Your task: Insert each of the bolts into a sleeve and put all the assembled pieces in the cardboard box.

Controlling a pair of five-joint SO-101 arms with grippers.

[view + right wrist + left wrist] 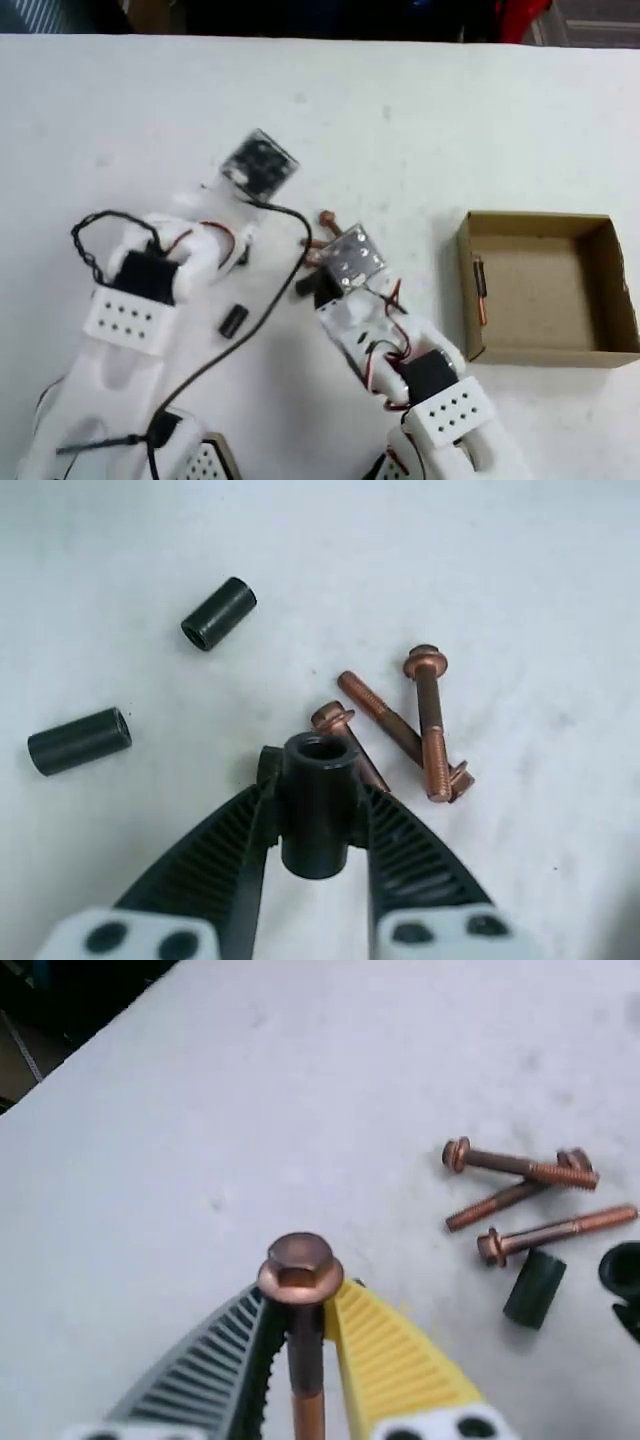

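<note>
— Counting bolts first – how many do we see?
— Four on our side of the box, all copper with flanged hex heads. One bolt point(300, 1265) is pinched by its shank in the left gripper point(303, 1305); three loose bolts point(428, 720) lie crossed on the white table point(400, 120).
— And sleeves?
— Four, black and hollow. One sleeve point(318, 830) is clamped in the right gripper point(318, 785), just over those bolts. Two loose sleeves point(218, 613) lie well apart, a third right by the bolts.
— The cardboard box point(540, 352)?
— It is beside the right arm, with one coppery piece point(480, 288) against its wall.
</note>
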